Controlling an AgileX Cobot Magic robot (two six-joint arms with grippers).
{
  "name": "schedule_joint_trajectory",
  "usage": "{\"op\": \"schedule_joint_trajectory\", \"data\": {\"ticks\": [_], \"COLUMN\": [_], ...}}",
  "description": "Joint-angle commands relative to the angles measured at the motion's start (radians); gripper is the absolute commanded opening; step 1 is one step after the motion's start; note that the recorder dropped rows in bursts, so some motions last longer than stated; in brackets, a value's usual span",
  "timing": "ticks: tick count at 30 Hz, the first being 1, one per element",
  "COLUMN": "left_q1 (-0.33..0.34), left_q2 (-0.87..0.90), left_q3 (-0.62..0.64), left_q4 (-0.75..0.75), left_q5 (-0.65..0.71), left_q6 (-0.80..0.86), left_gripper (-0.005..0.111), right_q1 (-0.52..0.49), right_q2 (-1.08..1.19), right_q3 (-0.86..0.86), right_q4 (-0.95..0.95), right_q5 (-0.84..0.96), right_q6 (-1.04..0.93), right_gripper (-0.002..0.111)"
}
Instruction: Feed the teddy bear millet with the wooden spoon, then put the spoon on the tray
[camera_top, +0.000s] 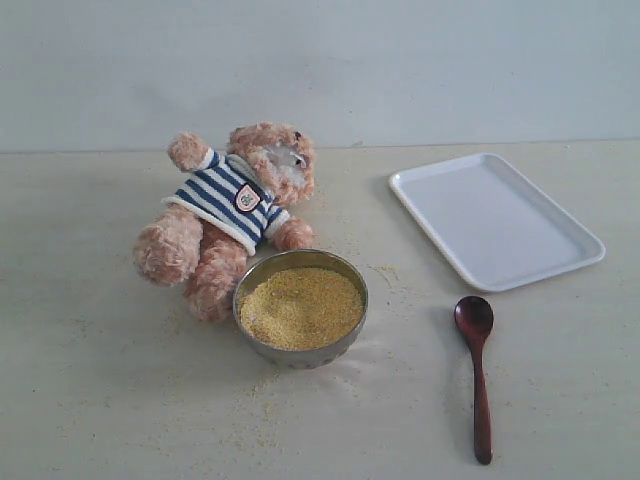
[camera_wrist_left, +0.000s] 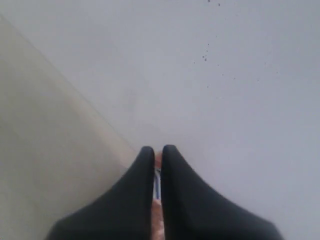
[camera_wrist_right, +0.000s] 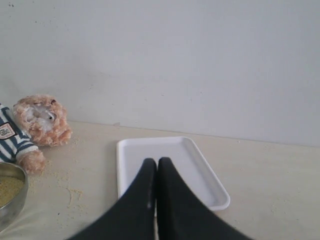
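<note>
The teddy bear (camera_top: 232, 208) lies tilted on its back at left of centre, in a striped sweater, also seen as the teddy bear (camera_wrist_right: 35, 125) in the right wrist view. Against its legs stands the metal bowl (camera_top: 301, 307) full of millet (camera_top: 300, 306). The wooden spoon (camera_top: 478, 370) lies on the table at front right, bowl end toward the tray (camera_top: 495, 218). Neither arm appears in the exterior view. My left gripper (camera_wrist_left: 157, 150) is shut, empty, with a sliver of the bear showing behind the slit. My right gripper (camera_wrist_right: 157, 162) is shut, empty, in front of the tray (camera_wrist_right: 170, 167).
Loose millet specks lie scattered on the table around the bowl and toward the tray (camera_top: 385, 275). A pale wall (camera_top: 320, 60) closes off the back of the table.
</note>
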Motion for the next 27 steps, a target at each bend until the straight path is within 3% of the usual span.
{"op": "schedule_joint_trajectory", "data": {"ticks": [1,7,11,18,23,27], "left_q1": [-0.003,-0.003,-0.003,-0.003,-0.003,-0.003], "left_q2": [-0.003,-0.001,0.143,0.569,0.888,1.110], "left_q3": [0.001,-0.151,-0.262,-0.450,-0.608,-0.730], "left_q4": [-0.233,-0.193,-0.045,0.233,0.239,0.181], "left_q5": [0.060,0.288,0.359,0.452,0.510,0.646], "left_q6": [-0.023,0.320,0.305,0.359,0.493,0.709], "left_gripper": [0.005,0.005,0.005,0.005,0.005,0.005], "right_q1": [-0.001,-0.001,-0.001,-0.001,-0.001,-0.001], "right_q2": [-0.003,-0.003,-0.003,-0.003,-0.003,-0.003], "right_q3": [0.000,0.000,0.000,0.000,0.000,0.000], "right_q4": [-0.005,-0.005,-0.005,-0.005,-0.005,-0.005], "right_q5": [-0.005,-0.005,-0.005,-0.005,-0.005,-0.005], "right_q6": [0.000,0.000,0.000,0.000,0.000,0.000], "right_gripper": [0.000,0.000,0.000,0.000,0.000,0.000]}}
